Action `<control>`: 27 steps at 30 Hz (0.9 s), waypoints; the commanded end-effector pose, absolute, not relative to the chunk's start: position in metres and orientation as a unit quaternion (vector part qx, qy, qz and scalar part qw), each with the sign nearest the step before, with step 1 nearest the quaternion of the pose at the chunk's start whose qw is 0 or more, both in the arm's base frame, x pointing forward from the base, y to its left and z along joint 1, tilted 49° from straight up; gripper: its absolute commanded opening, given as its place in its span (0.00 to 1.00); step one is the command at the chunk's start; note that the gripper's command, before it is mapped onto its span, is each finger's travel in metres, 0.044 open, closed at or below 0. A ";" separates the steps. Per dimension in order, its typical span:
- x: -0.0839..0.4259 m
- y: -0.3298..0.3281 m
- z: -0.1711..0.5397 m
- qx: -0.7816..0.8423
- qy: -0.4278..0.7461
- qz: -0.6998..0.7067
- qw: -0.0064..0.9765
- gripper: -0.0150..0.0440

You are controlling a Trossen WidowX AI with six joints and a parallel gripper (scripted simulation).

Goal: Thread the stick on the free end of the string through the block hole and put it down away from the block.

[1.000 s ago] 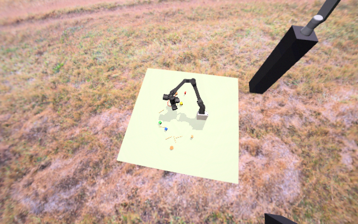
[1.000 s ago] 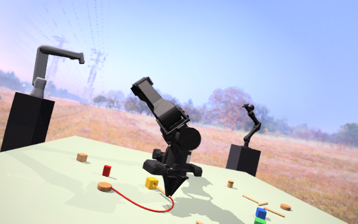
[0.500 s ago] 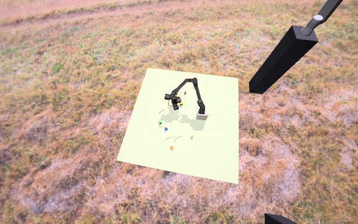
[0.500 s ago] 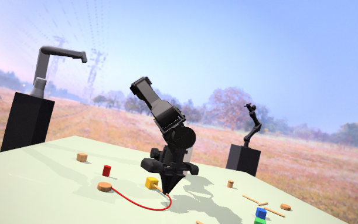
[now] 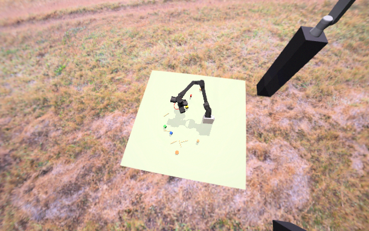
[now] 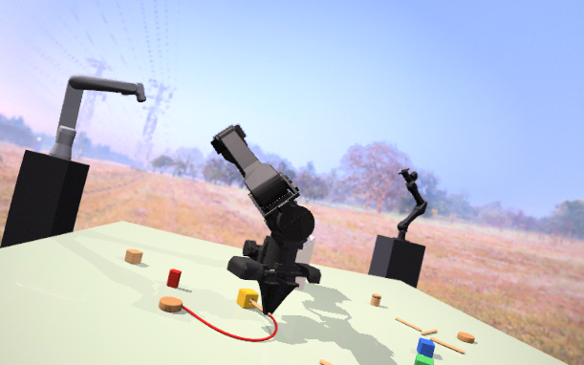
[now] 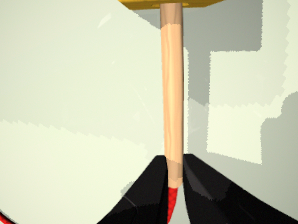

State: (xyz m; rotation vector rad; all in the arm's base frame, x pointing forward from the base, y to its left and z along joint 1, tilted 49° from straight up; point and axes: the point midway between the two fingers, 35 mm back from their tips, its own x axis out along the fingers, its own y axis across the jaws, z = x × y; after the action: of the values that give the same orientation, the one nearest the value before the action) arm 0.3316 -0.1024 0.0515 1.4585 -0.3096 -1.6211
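Observation:
The yellow block (image 5: 186, 106) (image 6: 245, 298) (image 7: 172, 5) stands on the table with its hole facing my gripper. My gripper (image 6: 268, 312) (image 7: 173, 164) points down, shut on the stick (image 6: 257, 306) (image 7: 172, 90) near its string end. The stick lies between fingers and block, in line with the hole. Its front end is at the hole; how far inside it reaches is hidden. The red string (image 6: 251, 339) (image 7: 172, 202) leaves the stick's rear end and curves round to the wooden button (image 6: 170, 304), beside the block.
A red block (image 5: 191, 95) (image 6: 174, 278) and a wooden cube (image 6: 133, 256) stand behind the button. On the other side are a small wooden cylinder (image 6: 376, 300), a blue block (image 5: 171, 133) (image 6: 425, 348), a green block (image 5: 165, 126) (image 6: 423, 360), a wooden disc (image 6: 465, 337) and several loose sticks.

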 end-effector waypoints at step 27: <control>0.293 -0.118 0.062 0.590 -0.122 -0.657 0.453 0.25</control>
State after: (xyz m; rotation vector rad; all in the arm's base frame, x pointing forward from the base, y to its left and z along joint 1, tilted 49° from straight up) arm 0.2983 -0.1163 0.0620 1.4571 -0.3081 -1.6208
